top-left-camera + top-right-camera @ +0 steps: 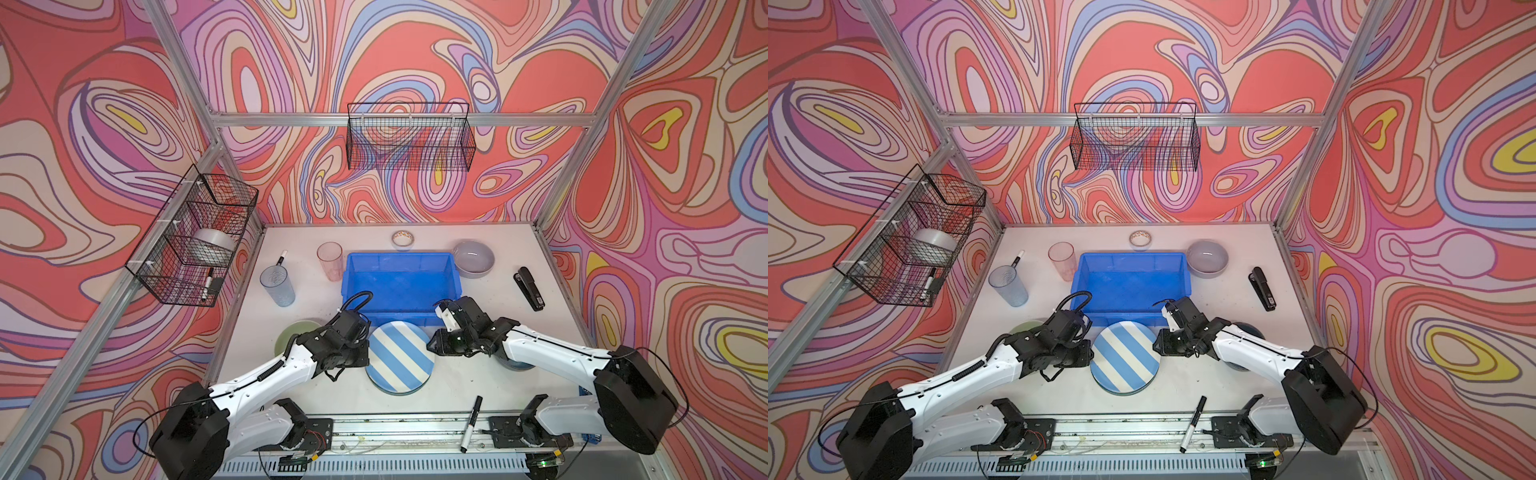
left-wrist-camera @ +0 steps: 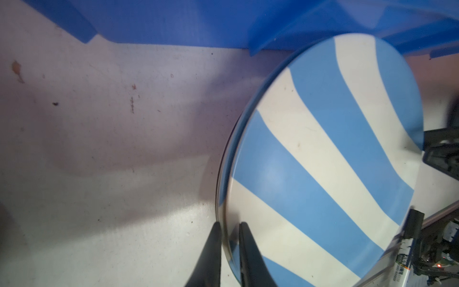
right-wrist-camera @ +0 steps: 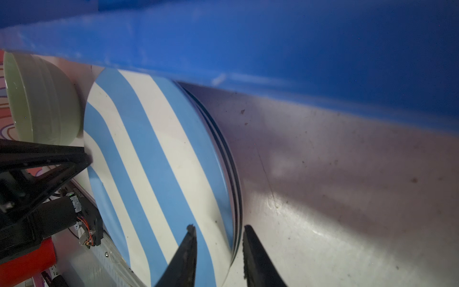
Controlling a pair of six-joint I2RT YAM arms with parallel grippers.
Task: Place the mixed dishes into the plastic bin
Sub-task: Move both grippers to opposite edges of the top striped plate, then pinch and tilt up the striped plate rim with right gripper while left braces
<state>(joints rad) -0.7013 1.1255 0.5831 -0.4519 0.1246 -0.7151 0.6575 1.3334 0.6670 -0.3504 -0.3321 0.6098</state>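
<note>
The blue-and-white striped plate [image 1: 399,357] [image 1: 1126,358] tops a stack just before the blue plastic bin [image 1: 399,282] [image 1: 1129,282]. My left gripper [image 2: 229,225] is shut on the plate's left rim [image 2: 323,161]. My right gripper [image 3: 219,227] straddles the right rim [image 3: 154,161], still open, with a gap showing. Dark rims of lower plates [image 3: 236,179] peek out beneath. A pale green bowl [image 1: 291,334] [image 3: 42,104] sits behind the left arm. A lavender bowl [image 1: 473,257], pink tumbler [image 1: 330,259] and bluish tumbler [image 1: 277,286] stand around the bin. A dark blue bowl [image 1: 1250,328] lies under the right arm.
A black stapler [image 1: 528,288] lies right of the bin, and a small patterned bowl sits behind it. One marker [image 1: 471,424] lies at the front edge and another [image 1: 281,257] by the tumblers. Wire baskets [image 1: 195,237] [image 1: 409,137] hang on the left and back walls.
</note>
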